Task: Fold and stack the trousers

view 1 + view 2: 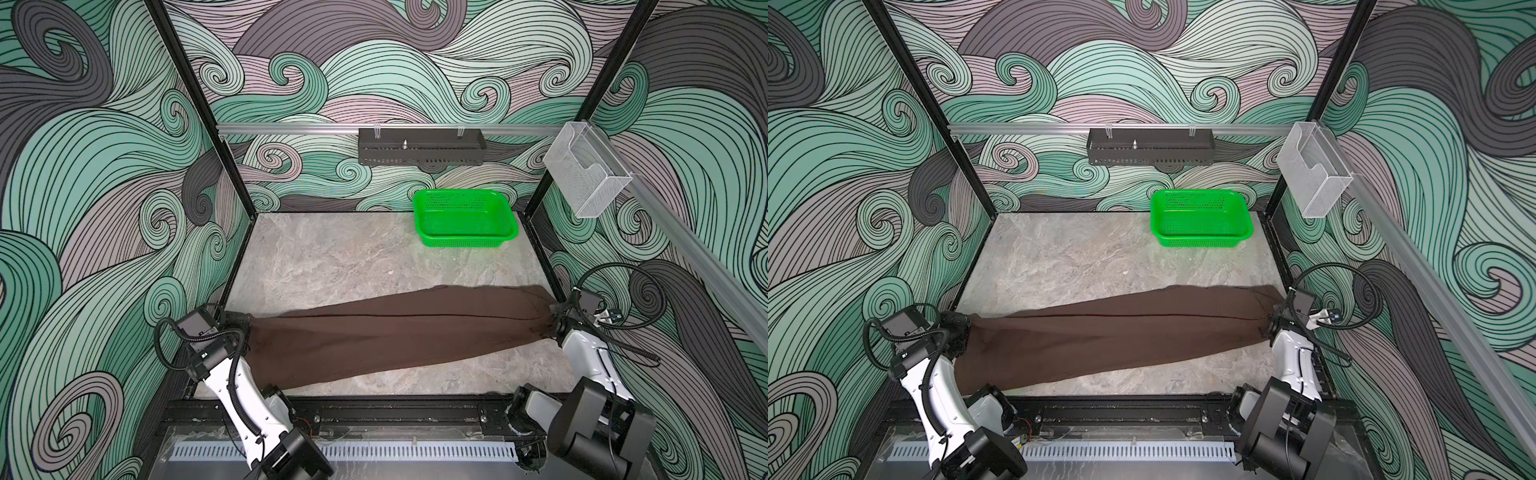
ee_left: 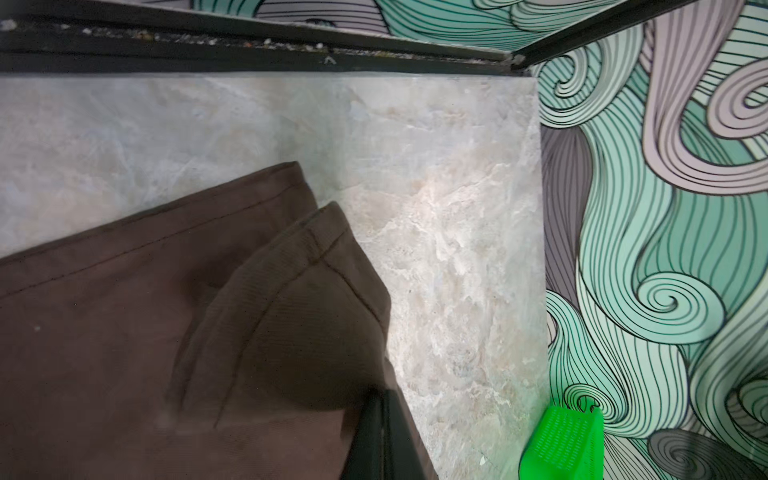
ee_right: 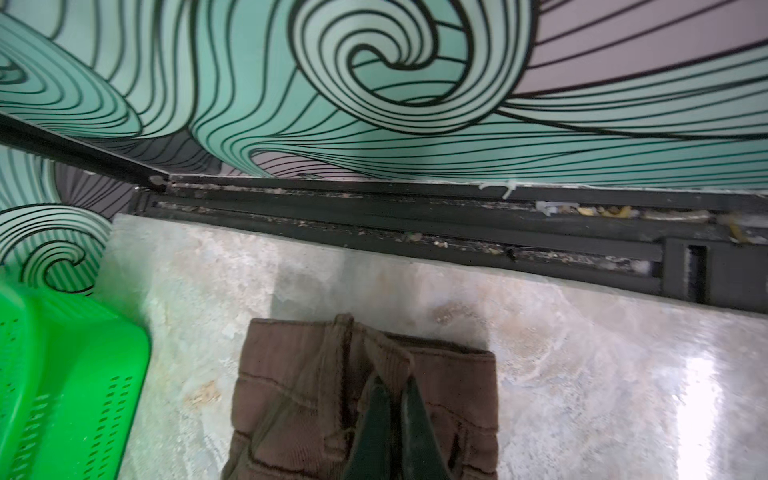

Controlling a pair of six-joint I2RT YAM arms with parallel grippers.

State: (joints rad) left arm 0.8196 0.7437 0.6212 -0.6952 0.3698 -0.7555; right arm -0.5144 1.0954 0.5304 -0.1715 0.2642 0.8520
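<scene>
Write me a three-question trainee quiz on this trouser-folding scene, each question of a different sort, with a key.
1. True or false: the trousers lie inside the green basket.
2. Which part of the trousers does the right gripper pinch? A the waistband; B a leg cuff; C nothing at all.
3. Fill the gap: the left gripper is shut on the trousers near the leg ___.

Key: 1 false, the basket is empty and the trousers are stretched across the table between the two grippers; 2 A; 3 hems.
</scene>
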